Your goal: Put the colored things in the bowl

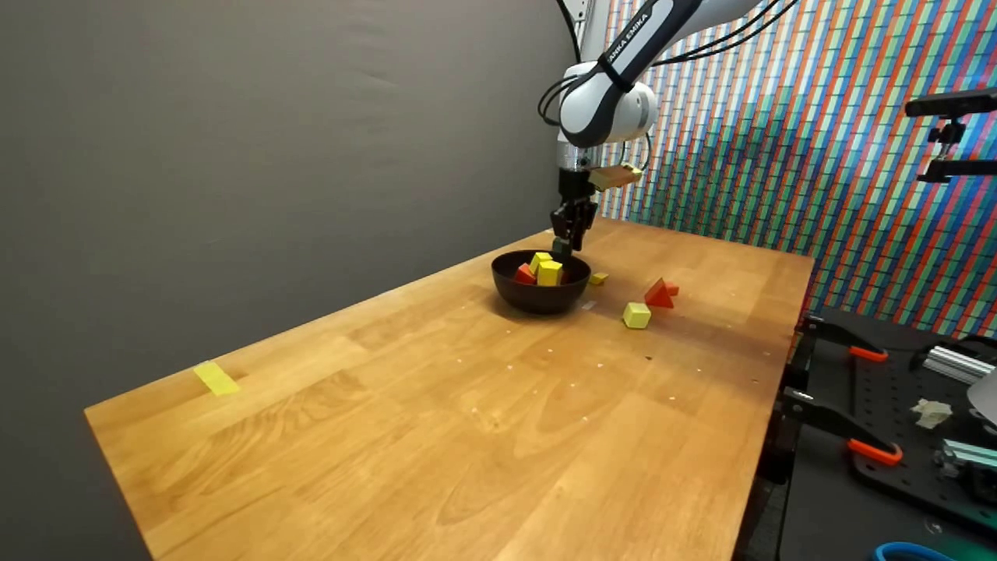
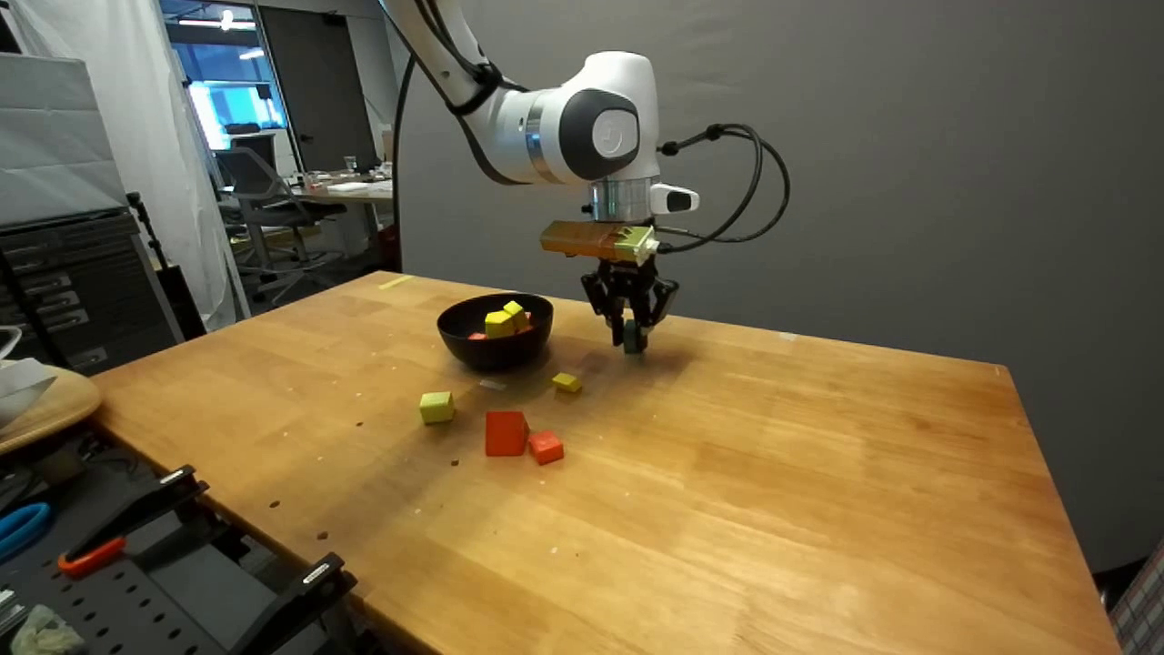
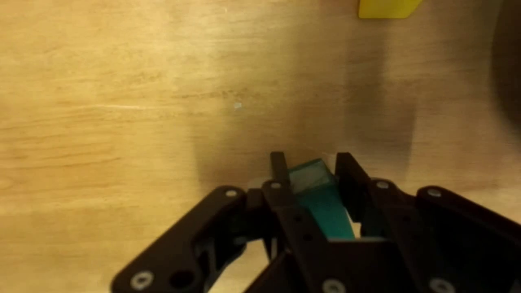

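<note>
teal block [image 3: 325,209]: is sitting skewed between the jaws of the gripper [image 3: 310,162], low at the table [image 2: 773,491], near but outside the black bowl [image 2: 496,355].
jaws: are standing narrow around the block, pointing down; whether both sides are pressing it, i cannot tell.
handling: the block is looking light, stiff and sturdy; its smooth faces may be slipping easily, so squaring up on two opposite flat sides is seeming safest.
bowl: is holding yellow blocks [image 1: 549,273] and a red piece [image 1: 524,274]; its rim is probably calling for a lift first.
loose pieces: a yellow piece [image 2: 566,383] is lying near the bowl; a pale yellow block [image 2: 436,408], a red triangular piece [image 1: 660,294] and a small red block [image 2: 546,448] are lying farther out.
edges and room: the table's back edge is running close behind the gripper, a gray wall [image 2: 909,227] rising beyond; more room is lying away from that wall.
</note>
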